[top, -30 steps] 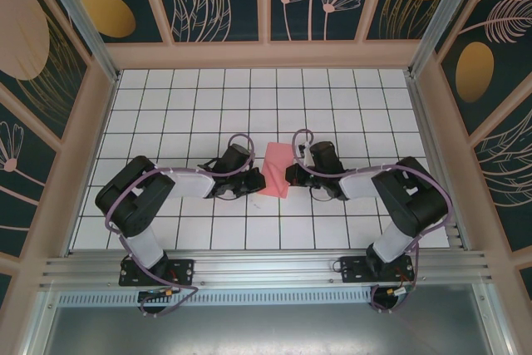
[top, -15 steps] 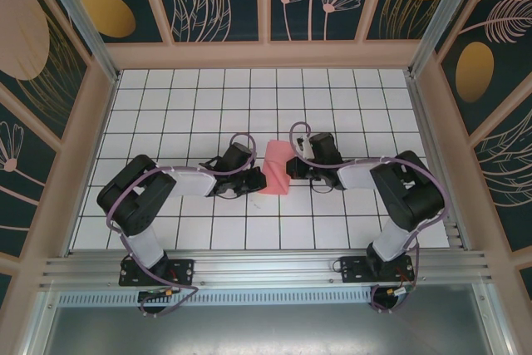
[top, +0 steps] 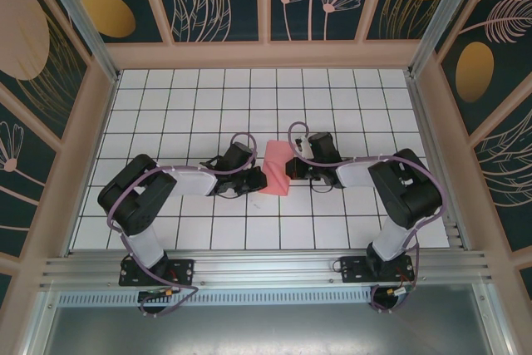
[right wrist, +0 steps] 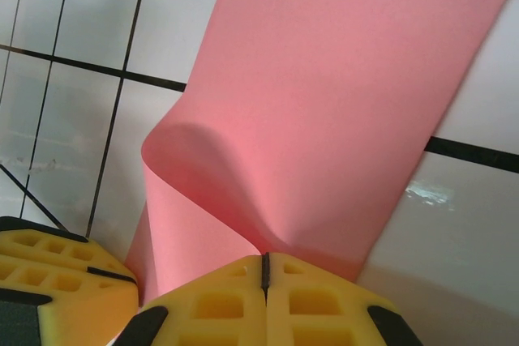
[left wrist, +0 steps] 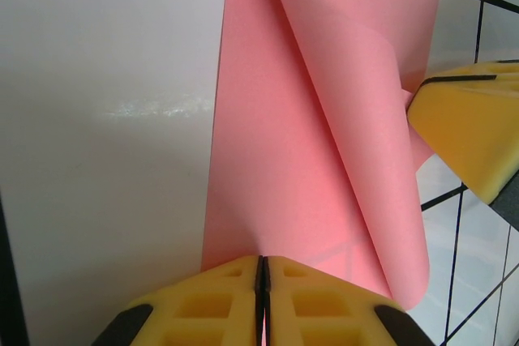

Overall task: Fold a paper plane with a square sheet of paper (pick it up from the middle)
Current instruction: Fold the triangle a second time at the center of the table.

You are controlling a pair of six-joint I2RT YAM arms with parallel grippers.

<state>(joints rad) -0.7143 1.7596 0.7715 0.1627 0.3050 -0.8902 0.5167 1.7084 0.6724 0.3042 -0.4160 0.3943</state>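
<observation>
Boxed in on three sides by patterned walls (top: 50,81), with a metal rail (top: 266,270) along the near edge, all well apart from the work. Underneath, a glossy white tiled table (top: 183,97). Reaching inward from either side, the left arm (top: 137,197) and right arm (top: 403,193), elbows low, heads almost meeting; crowding is likely the main obstacle, each gripper in the other's way. Between them, near the middle of the table, the sheet of paper (top: 277,164): salmon pink, partly doubled over, one flap curling up and over in a soft roll rather than a pressed crease. Judged thin, very light and limp; sure to sag under its own weight, easy to crumple or tear if tugged from both ends, and probably slick enough on the shiny tiles to slide rather than stay put. Best taken by an edge or along a fold line with a shallow pinch, never by the loose flap. On the left gripper (left wrist: 261,269), jaws nearly together, seemingly nipping the sheet's near edge. On the right gripper (right wrist: 264,269), jaws fully closed, apparently pinching the paper at the foot of the bulging fold, just beside the other gripper's yellow fingers (right wrist: 49,269).
</observation>
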